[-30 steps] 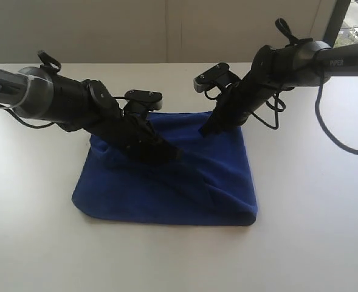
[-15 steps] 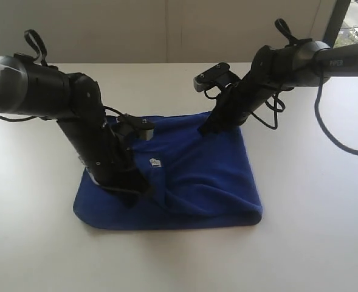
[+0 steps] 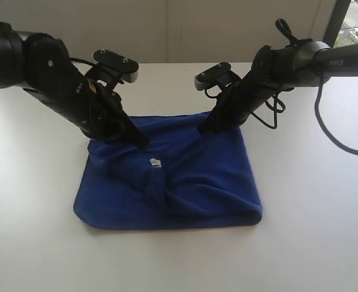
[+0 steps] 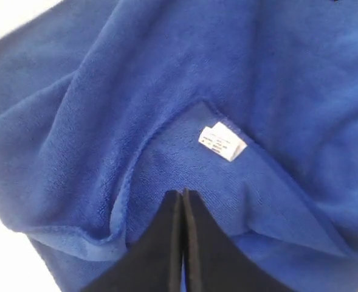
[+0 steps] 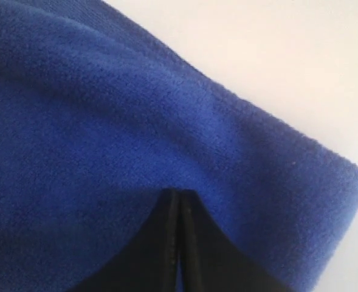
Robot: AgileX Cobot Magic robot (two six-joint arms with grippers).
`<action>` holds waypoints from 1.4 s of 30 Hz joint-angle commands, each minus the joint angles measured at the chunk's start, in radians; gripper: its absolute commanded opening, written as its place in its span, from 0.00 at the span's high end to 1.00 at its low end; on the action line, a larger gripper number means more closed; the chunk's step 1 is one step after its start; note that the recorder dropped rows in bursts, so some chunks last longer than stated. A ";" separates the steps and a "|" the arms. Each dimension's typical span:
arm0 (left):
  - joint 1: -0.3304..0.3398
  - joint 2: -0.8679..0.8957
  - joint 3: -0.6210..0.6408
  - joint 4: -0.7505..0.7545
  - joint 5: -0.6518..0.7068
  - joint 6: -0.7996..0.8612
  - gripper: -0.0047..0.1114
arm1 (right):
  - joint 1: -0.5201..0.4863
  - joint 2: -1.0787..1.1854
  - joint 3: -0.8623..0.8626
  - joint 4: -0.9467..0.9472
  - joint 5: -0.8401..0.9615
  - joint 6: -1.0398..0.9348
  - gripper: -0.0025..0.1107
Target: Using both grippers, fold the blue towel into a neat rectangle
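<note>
In the exterior view, the blue towel (image 3: 191,182) lies mid-frame on the white table (image 3: 312,237). Its long axis runs left to right, and it is doubled over but rumpled. The left gripper (image 3: 140,142) is pressed together at the towel's upper left. The white label (image 3: 155,162) sits just below and right of its tips, so I judge this arm nearer the loose corner. A bunched ridge below the label would likely spoil a flat fold. The right gripper (image 3: 202,129), also together, touches the towel's upper edge.

In the left wrist view, the fingers are together with nothing visibly between them, and the labelled corner lies just ahead, to the upper right.

In the right wrist view, the closed tips rest over blue cloth near its edge. I cannot tell whether any cloth is nipped.
</note>
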 commanded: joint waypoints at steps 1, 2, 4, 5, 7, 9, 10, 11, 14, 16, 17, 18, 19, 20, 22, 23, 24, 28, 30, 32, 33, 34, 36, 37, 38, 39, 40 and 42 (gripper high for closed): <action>0.010 0.110 -0.024 0.001 -0.030 -0.048 0.96 | -0.001 -0.001 0.001 0.019 0.001 0.020 0.98; 0.010 0.131 -0.030 0.001 -0.053 -0.048 0.96 | -0.001 -0.003 0.001 0.020 0.001 0.020 0.98; 0.010 0.166 -0.039 0.001 -0.085 -0.048 0.96 | -0.001 -0.005 0.001 0.023 0.003 0.020 0.98; 0.010 0.196 -0.040 -0.003 -0.083 -0.048 0.96 | -0.001 -0.003 0.001 0.023 0.011 0.020 0.98; 0.010 0.221 -0.040 -0.003 -0.034 -0.045 0.96 | -0.001 0.003 0.001 0.023 0.013 0.020 0.98; 0.010 0.219 -0.040 -0.003 0.058 -0.036 0.96 | -0.001 0.013 0.001 0.023 0.015 0.020 0.98; 0.010 0.207 -0.040 -0.003 0.142 0.004 0.96 | -0.001 0.017 0.001 0.023 0.017 0.022 0.98; 0.010 0.203 -0.040 0.000 0.197 0.023 0.96 | -0.001 0.020 0.001 0.023 0.020 0.022 0.98; 0.010 0.192 -0.026 0.015 0.376 0.046 0.96 | -0.001 0.022 0.001 0.023 0.013 0.022 0.98; 0.010 0.157 -0.024 0.013 0.389 0.053 0.96 | -0.001 0.022 0.001 0.023 0.013 0.022 0.98; 0.010 0.114 -0.024 0.008 0.390 0.063 0.96 | -0.001 0.022 0.001 0.023 0.013 0.022 0.98; 0.010 0.083 -0.024 0.008 0.399 0.063 0.96 | -0.001 0.022 0.001 0.023 0.013 0.022 0.98; 0.010 0.056 -0.024 0.008 0.408 0.063 0.96 | -0.001 0.022 0.001 0.023 0.012 0.022 0.98; 0.010 0.023 -0.024 0.008 0.414 0.063 0.96 | -0.001 0.022 0.001 0.023 0.012 0.022 0.98; 0.010 -0.054 -0.024 0.025 0.302 0.063 0.96 | -0.001 0.022 0.001 0.023 0.003 0.022 0.98; 0.010 -0.065 -0.024 0.028 0.242 0.063 0.96 | -0.001 0.022 0.001 0.023 0.003 0.022 0.98; 0.010 -0.066 -0.024 0.028 0.158 0.053 0.96 | -0.001 0.022 0.001 0.023 0.007 0.022 0.98; 0.010 0.033 -0.024 0.024 -0.110 -0.053 0.96 | -0.001 0.022 0.001 0.023 0.030 0.027 0.98; 0.010 0.096 -0.024 0.024 -0.139 -0.067 0.96 | -0.001 0.022 0.001 0.023 0.030 0.027 0.98; 0.010 0.160 -0.026 0.010 -0.148 -0.067 0.96 | -0.001 0.022 0.001 0.023 0.030 0.027 0.98; 0.010 0.188 -0.026 0.006 -0.148 -0.067 0.96 | -0.001 0.022 0.001 0.023 0.028 0.027 0.98; 0.010 0.232 -0.026 0.002 -0.138 -0.067 0.96 | -0.001 0.022 0.001 0.023 0.026 0.027 0.98; 0.010 0.249 -0.026 0.002 -0.100 -0.067 0.96 | -0.001 0.022 0.001 0.019 0.018 0.027 0.98; 0.010 0.249 -0.026 0.002 -0.089 -0.067 0.96 | -0.001 0.022 0.001 0.015 0.015 0.027 0.98; 0.010 0.245 -0.026 0.013 -0.085 -0.067 0.96 | -0.001 0.022 0.001 0.007 0.015 0.029 0.98; 0.010 0.243 -0.026 0.032 -0.082 -0.058 0.96 | -0.003 0.022 0.001 -0.009 0.020 0.047 0.98; 0.012 0.241 -0.026 0.050 -0.086 -0.051 0.96 | -0.003 0.022 0.001 -0.038 0.029 0.078 0.98; 0.027 0.242 -0.026 0.069 -0.109 -0.049 0.96 | -0.004 0.022 0.001 -0.100 0.048 0.155 0.98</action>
